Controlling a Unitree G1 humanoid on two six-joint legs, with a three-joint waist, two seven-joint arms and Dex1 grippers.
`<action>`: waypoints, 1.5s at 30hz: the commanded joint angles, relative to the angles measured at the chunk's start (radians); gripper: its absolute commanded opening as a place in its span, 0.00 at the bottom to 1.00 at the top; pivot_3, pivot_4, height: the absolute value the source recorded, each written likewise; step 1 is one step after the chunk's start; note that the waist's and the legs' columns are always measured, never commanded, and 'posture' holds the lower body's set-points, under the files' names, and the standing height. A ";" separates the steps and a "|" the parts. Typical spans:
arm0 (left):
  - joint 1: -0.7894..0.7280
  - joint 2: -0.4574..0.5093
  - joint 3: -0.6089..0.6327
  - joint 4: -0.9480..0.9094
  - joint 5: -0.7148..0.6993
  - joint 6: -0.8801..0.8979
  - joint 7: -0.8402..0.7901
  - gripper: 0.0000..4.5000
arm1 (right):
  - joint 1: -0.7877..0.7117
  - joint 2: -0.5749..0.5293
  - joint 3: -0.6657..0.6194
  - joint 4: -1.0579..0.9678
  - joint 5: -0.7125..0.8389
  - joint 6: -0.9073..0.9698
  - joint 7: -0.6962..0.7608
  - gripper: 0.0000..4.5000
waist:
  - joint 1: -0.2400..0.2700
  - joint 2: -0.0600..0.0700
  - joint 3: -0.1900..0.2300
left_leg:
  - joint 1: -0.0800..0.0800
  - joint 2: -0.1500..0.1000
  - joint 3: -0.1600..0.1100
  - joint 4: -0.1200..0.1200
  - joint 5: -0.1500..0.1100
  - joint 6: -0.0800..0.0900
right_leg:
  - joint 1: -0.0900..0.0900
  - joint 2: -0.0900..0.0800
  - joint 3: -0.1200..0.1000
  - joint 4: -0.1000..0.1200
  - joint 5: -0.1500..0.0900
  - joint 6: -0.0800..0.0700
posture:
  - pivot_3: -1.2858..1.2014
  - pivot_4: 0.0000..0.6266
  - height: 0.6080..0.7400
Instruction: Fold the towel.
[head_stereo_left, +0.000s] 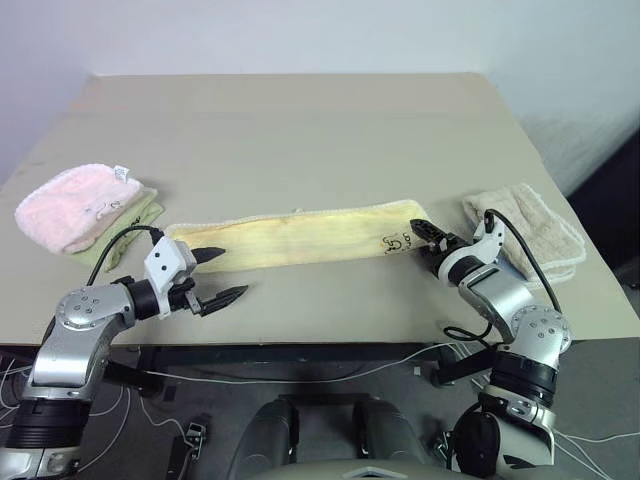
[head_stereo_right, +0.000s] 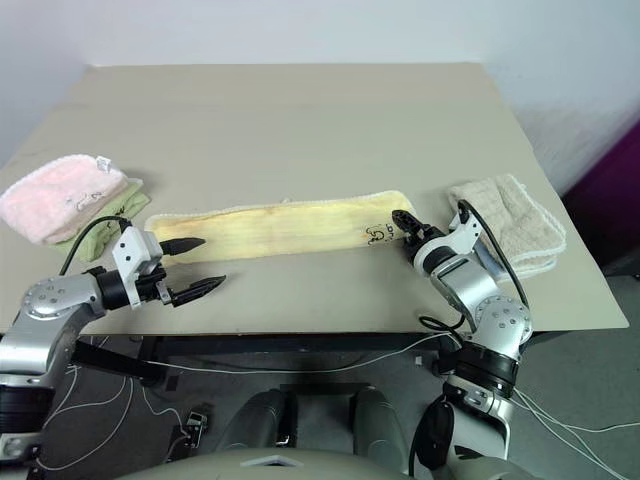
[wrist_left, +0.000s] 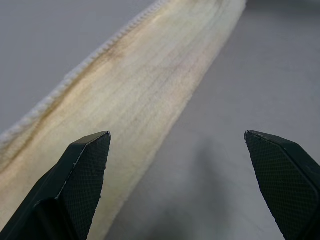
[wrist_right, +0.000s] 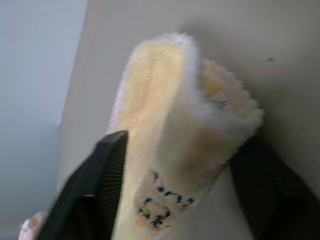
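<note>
Beige tabletop (head_stereo_left: 300, 130) against a pale wall, with the pale yellow terry towel (head_stereo_left: 300, 238) lying as a long, already narrowed strip across its near half.

The towel's long axis ran left to right, its dark embroidered mark (head_stereo_left: 393, 242) at the right end. There the right gripper (head_stereo_left: 432, 240) straddled the towel's end, one black finger on each side as seen in the right wrist view; whether the fingers had clenched fully could not be told. The left gripper (head_stereo_left: 220, 277) hovered with fingers spread wide and empty, one finger (wrist_left: 82, 175) over the towel's left end, the other over bare table. Each arm thus lay nearest its own end, suggesting an end-to-end fold. A fluffy pink folded towel (head_stereo_left: 70, 205) sat at far left, a cream folded towel (head_stereo_left: 530, 230) at far right.
</note>
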 joint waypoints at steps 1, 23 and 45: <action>0.003 0.001 0.008 -0.036 -0.008 -0.006 0.003 1.00 | 0.012 0.006 -0.005 0.004 -0.012 -0.044 -0.021 0.38 | 0.000 0.000 0.000 | 0.000 0.000 0.000 0.000 0.000 0.000 | 0.000 0.000 0.000 0.000 0.000 0.000 | 0.52 0.24 1.00; -0.023 -0.027 -0.025 0.029 0.027 -0.052 0.000 1.00 | 0.003 -0.290 0.023 -0.101 0.045 -0.036 0.033 0.00 | -0.005 0.004 0.001 | -0.004 0.001 0.000 -0.001 0.000 0.001 | -0.004 -0.001 0.001 -0.002 0.000 0.000 | 0.52 0.24 1.00; -0.017 -0.076 -0.053 0.004 0.035 -0.053 0.027 1.00 | -0.128 -0.459 0.803 -0.256 -0.604 -0.070 0.585 0.00 | 0.003 0.004 0.002 | -0.007 0.000 0.000 0.001 0.000 0.001 | -0.007 -0.002 0.000 -0.002 0.000 0.000 | 0.52 0.24 1.00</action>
